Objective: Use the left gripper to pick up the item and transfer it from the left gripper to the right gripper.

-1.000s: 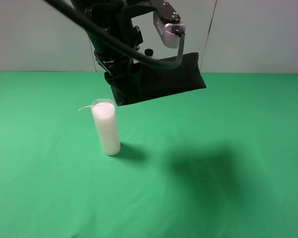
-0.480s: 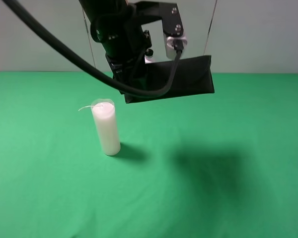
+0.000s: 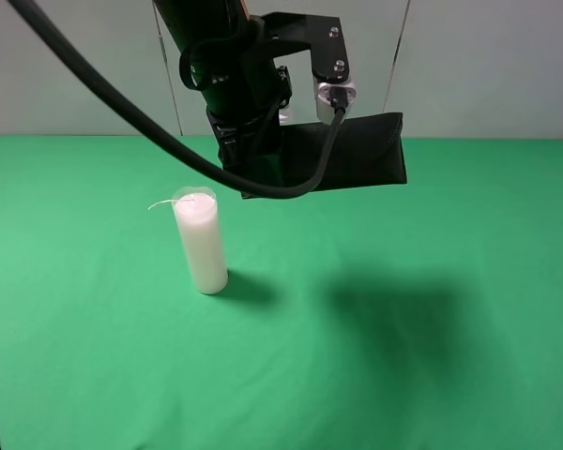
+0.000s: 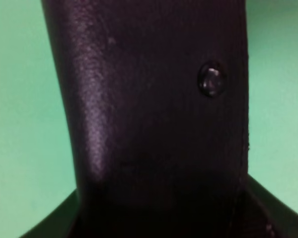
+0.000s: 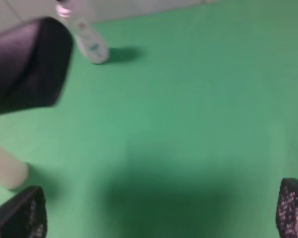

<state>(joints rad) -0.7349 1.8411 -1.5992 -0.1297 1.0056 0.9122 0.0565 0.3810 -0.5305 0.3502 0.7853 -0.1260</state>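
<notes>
Black pouch [image 3: 357, 150] hangs high over the green tabletop [image 3: 450, 375], one end pinched tight in the left tool [image 3: 251, 169]. The right tool [image 5: 156, 213] is wide apart. It should slide round the free end and squeeze before the left tool lets go.

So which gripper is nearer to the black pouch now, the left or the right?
Left. The left gripper is shut on the black pouch and holds it in the air. The right gripper is open and well apart from it, touching nothing.
</notes>
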